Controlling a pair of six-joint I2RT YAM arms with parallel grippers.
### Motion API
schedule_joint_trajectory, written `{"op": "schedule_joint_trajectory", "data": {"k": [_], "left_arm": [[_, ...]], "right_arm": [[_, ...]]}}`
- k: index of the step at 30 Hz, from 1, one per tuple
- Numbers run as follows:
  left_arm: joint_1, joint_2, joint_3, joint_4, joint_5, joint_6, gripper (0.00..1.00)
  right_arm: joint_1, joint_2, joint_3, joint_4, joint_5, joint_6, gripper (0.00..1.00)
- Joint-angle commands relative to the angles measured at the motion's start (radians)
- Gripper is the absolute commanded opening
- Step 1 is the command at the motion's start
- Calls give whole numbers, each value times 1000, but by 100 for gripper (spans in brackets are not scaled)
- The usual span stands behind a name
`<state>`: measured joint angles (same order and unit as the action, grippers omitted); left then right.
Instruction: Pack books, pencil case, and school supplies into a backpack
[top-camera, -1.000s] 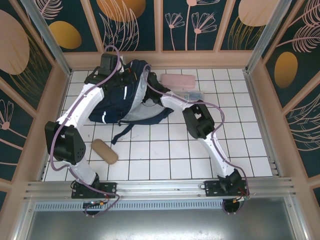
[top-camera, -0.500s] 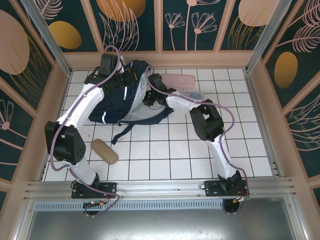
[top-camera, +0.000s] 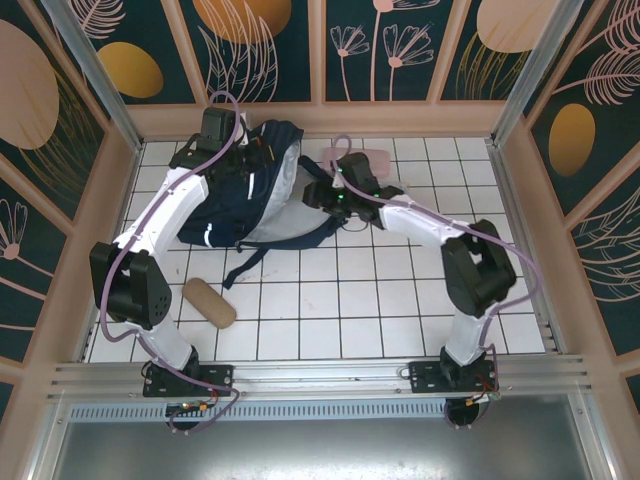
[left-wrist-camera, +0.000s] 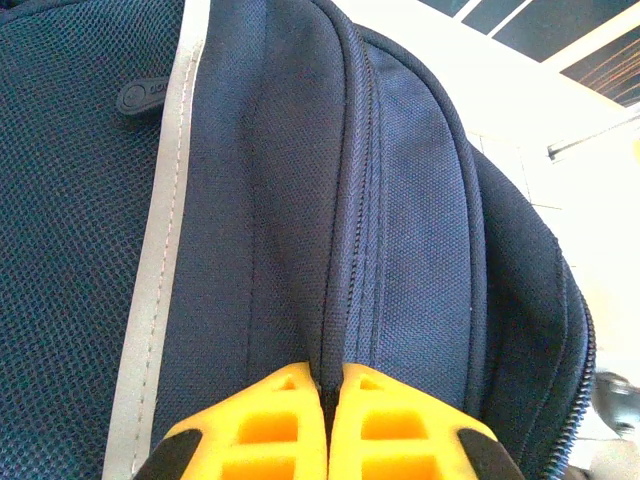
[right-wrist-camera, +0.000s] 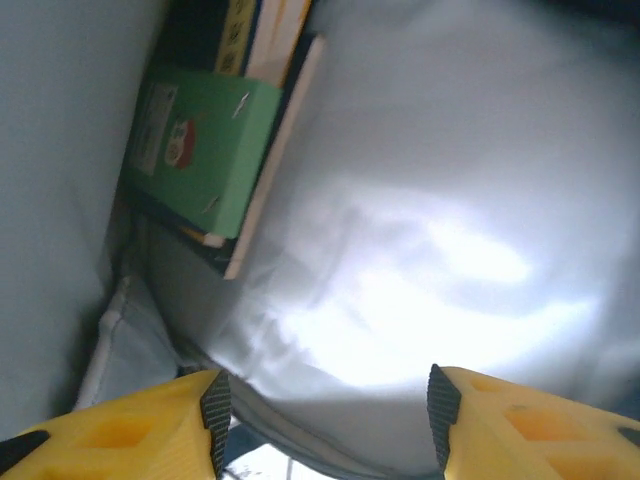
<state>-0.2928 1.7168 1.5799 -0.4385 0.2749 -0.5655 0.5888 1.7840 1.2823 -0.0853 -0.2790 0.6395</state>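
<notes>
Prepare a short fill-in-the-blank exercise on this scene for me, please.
The left gripper is shut on the navy ___. The right gripper has its jaws ___. The book in its wrist view has a ___ cover. The tan case lies nearest the ___ arm.
Missing: backpack, open, green, left.

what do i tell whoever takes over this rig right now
Left tool: shut, pinching a fold of the backpack, whose mouth gapes open.
Right tool: open and empty, at the mouth, facing the pale lining.
Done: books are inside the backpack, the green book on the outside of the stack.
Left: the pink case and the tan pouch lie on the table, not yet packed. The supplies packet is on the table too, beside the pink case.
</notes>
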Motion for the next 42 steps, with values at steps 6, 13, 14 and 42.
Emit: {"op": "schedule_joint_trajectory", "data": {"k": [6, 13, 14, 42], "left_arm": [[0, -61, -74, 160, 67, -43, 0], [-1, -75, -137, 188, 78, -54, 0], [0, -76, -147, 191, 83, -54, 0], [-1, -63, -238, 217, 84, -72, 10]], "right_arm": [[-220, -51, -121, 34, 126, -84, 50], [-335, 166, 88, 78, 92, -102, 35], [-345, 210, 136, 74, 88, -103, 29], [-393, 603, 535, -152, 60, -108, 27]]}}
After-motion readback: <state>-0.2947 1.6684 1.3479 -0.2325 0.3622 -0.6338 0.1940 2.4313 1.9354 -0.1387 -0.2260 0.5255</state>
